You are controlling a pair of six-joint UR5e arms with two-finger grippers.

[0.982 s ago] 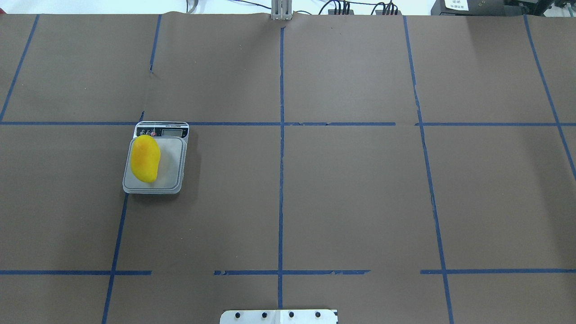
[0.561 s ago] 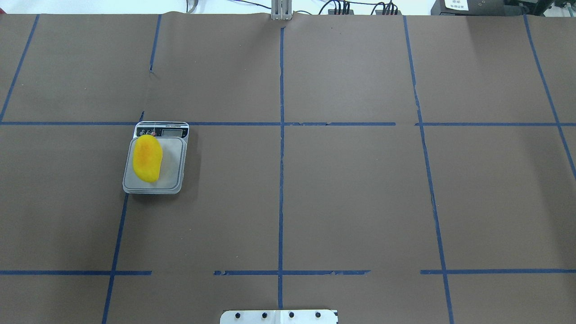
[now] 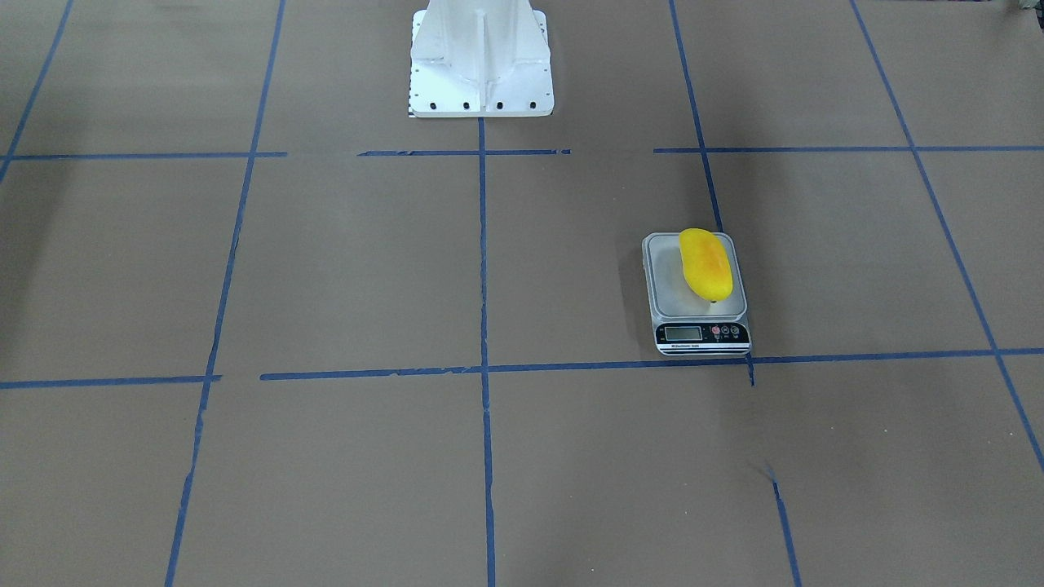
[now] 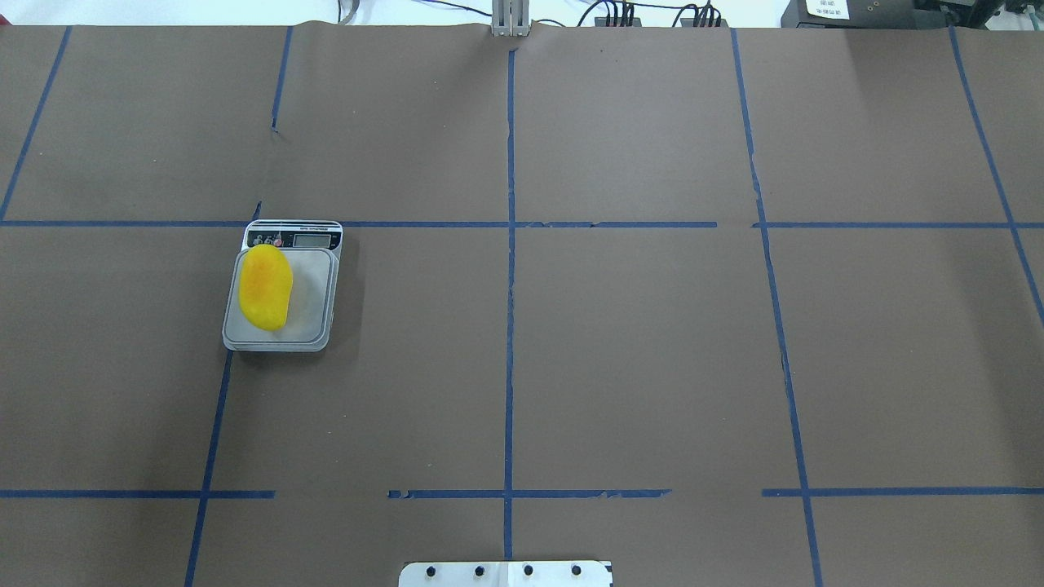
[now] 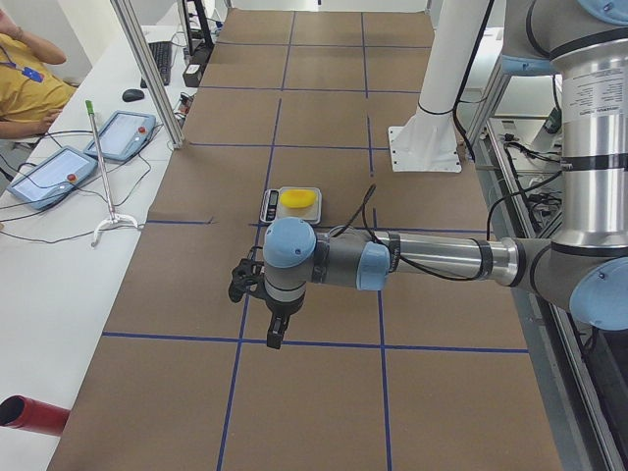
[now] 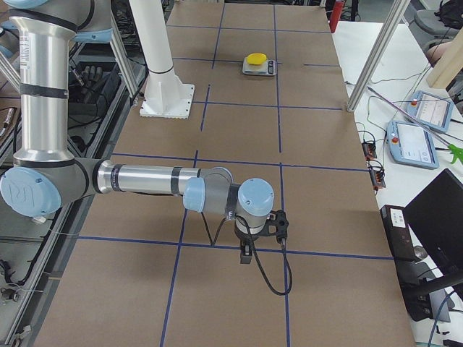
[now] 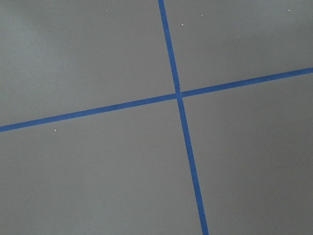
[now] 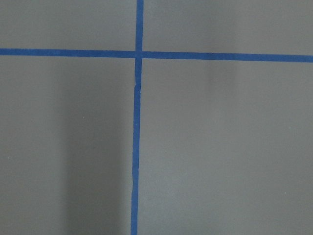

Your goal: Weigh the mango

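Note:
The mango [image 4: 265, 287], yellow with an orange blush, lies lengthwise on the left part of the grey scale's platform [image 4: 314, 303], with the scale's display [image 4: 312, 240] at the far end. It also shows in the front view [image 3: 705, 262] and small in both side views [image 5: 298, 199] [image 6: 255, 58]. No gripper touches it. My left gripper [image 5: 274, 332] hangs over the table well short of the scale. My right gripper [image 6: 246, 253] is at the other end of the table. I cannot tell whether either is open or shut. Both wrist views show only brown paper and blue tape.
The robot's white base [image 3: 481, 57] stands at the table's middle edge. Blue tape lines [image 4: 510, 326] grid the brown paper. A side bench with tablets [image 5: 59, 172] and a metal post [image 5: 147, 74] runs along the far side, where a person sits.
The mango has rocked slightly on the scale's platform and stays in the same place. My left gripper has moved; my right gripper has not.

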